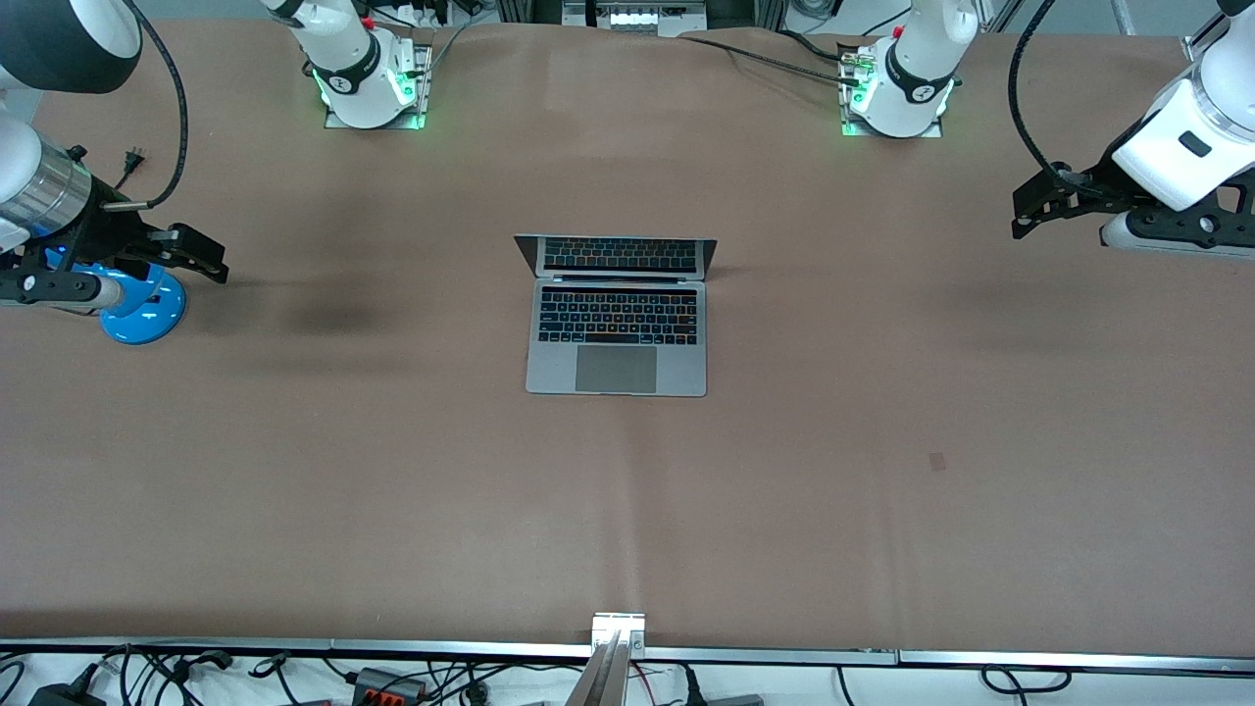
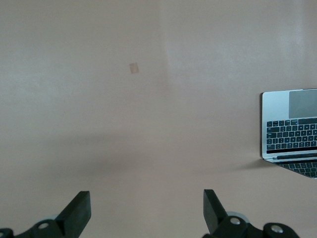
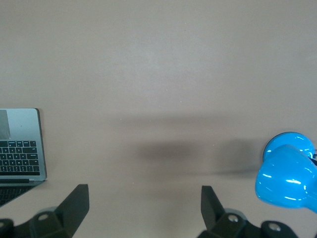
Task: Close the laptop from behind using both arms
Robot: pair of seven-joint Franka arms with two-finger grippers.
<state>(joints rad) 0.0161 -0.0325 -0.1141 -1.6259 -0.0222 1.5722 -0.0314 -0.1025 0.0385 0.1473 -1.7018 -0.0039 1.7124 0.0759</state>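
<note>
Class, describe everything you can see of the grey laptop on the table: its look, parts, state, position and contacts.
The slim grey metal laptop lies open on the brown table, near its middle. It has a black keyboard, a large grey trackpad nearer the front camera, and a dark screen tilted up toward the robots' bases. Nothing touches it but the table; the open left gripper and open right gripper hang far off.

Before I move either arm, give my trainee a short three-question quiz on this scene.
1. True or false: the laptop lid is already shut.
2. Which gripper is beside the blue object: A) left gripper B) right gripper?
3. Fill in: both grippers' fingers are ____.

Key:
1. False; the lid stands up and the keyboard shows.
2. B; it hangs at the right arm's end of the table, the left gripper at the other end.
3. Open, empty, both clear of the laptop.
</note>
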